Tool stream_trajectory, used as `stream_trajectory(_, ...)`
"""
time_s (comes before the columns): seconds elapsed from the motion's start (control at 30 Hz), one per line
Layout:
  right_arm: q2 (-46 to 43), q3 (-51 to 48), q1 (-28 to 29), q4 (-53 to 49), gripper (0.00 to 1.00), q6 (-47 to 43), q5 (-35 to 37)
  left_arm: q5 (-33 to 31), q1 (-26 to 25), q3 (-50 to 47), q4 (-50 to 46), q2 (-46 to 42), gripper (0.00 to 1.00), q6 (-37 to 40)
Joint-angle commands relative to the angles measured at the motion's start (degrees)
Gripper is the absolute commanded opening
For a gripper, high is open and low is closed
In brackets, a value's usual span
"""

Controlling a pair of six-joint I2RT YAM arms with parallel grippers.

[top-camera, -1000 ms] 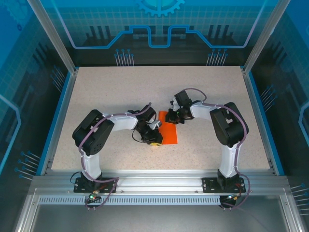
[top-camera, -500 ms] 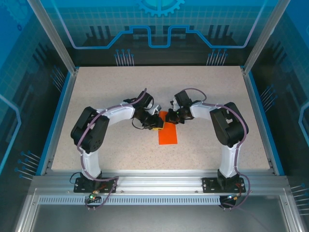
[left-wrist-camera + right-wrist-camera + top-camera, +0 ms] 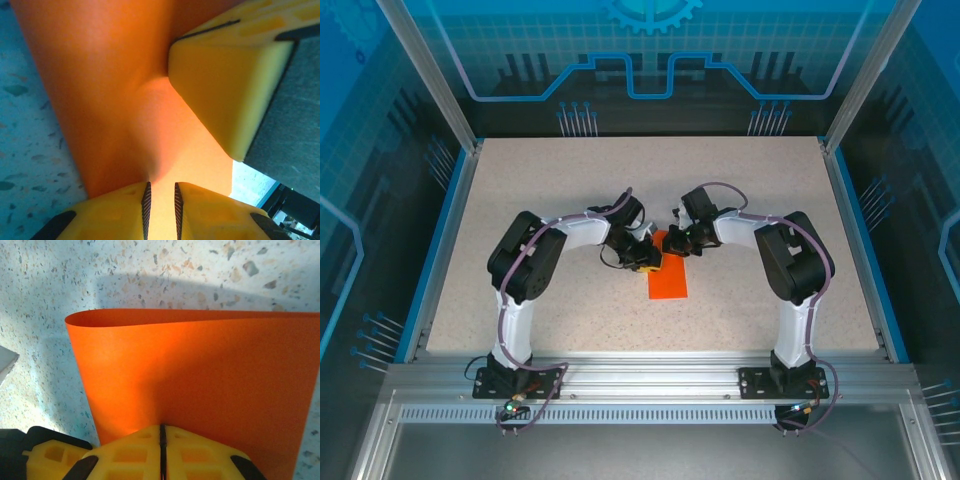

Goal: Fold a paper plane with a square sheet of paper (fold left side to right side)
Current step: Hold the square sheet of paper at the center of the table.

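Sheet: the square sheet of paper is seen from above as a narrow orange strip a little right of the middle of the table; its far end is under the right gripper and its near end is laid flat on the speckled surface
Sheet shape: in the right wrist view the paper is shown bent over on itself, with a soft rounded bend along its left edge rather than a pressed crease; the orange surface is plain and unmarked
Left gripper: the left gripper is brought in from the left and set about midway along the left edge of the strip
Left pincer: narrow; in the left wrist view its yellow fingers are held a slim gap apart, pale orange paper is seen in that gap and the sheet is puckered towards it; whether the pads press on the paper cannot be told
Right gripper: the right gripper is brought in from the right and set at the far end of the strip, just beside the left gripper
Right pincer: closed on top of the sheet; its fingers are pressed together with only a thin dark line between them, and no paper edge is seen in that line
Neighbouring finger: a yellow finger of the right gripper is seen at the upper right of the left wrist view, laid against the orange paper
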Motion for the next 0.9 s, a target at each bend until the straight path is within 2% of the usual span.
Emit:
stream_trajectory(0.0, 0.7, -1.2, 0.2, -0.2, 0.1, -0.1, 2.0, -1.0, -0.1, -0.3, -0.6, 1.9, 0.22, -1.9)
stream_trajectory(0.17, -2.6, -1.5, 0.2, 3.0, 0.13, -1.0, 1.0, -1.1, -0.1, -1.2, -0.4, 2.4, 0.22, -2.8)
stream_trajectory(0.4, -13.0, -5.6, 0.2, 1.9, 0.19, -3.1, 5.0, -1.5, -0.1, -1.4, -0.5, 2.4, 0.22, -3.2)
stream_trajectory(0.67, -21.6, -14.8, 3.5, -1.7, 0.1, -2.5, 3.5, -1.9, -0.2, -1.6, -0.4, 1.9, 0.21, -3.1)
stream_trajectory(0.87, -19.9, -19.3, 6.1, 0.0, 0.07, 0.2, 2.3, -2.2, -0.2, -1.6, -0.5, 1.6, 0.22, -3.2)
